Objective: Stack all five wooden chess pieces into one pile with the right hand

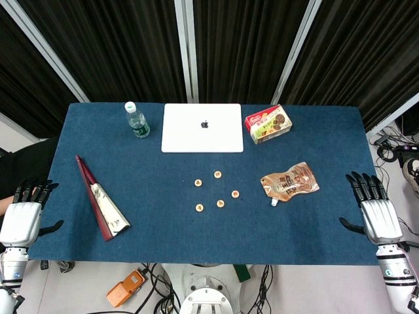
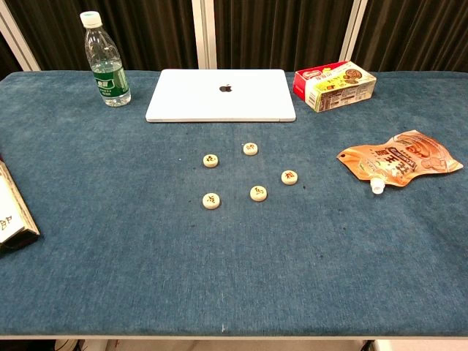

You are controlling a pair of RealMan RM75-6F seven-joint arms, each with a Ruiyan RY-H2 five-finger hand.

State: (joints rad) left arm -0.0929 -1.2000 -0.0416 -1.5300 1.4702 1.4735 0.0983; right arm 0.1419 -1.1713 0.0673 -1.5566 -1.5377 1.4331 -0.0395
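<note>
pieces: five small round wooden chess pieces (image 2: pixel 250 148) lying loose in a rough ring mid-table, all flat, none touching, so nothing's stacked yet imo

right hand: the right hand (image 1: pixel 376 208) hangs at the right edge of the table, well away from the pieces, fingers straight and a bit spread, thumb out, holding nothing

left hand: the left hand (image 1: pixel 23 214) is off the near-left corner, fingers fanned a little, empty too

first risk: those discs look thin and lie flush on the blue cloth (image 2: pixel 146 278), so big fingertips could just slide one along instead of lifting it

second risk: they sit close together, so reaching for one could easily nudge its neighbour

third risk: stack gets wobbly as it grows; drop one off-centre and the pile probably tips

clutter: the orange pouch (image 2: pixel 401 162) sits between the right hand and the pieces, so a low sweep in might clip it. The laptop (image 2: pixel 221 94), bottle (image 2: pixel 107 64) and snack box (image 2: pixel 334 84) are at the far side, less of a worry
</note>
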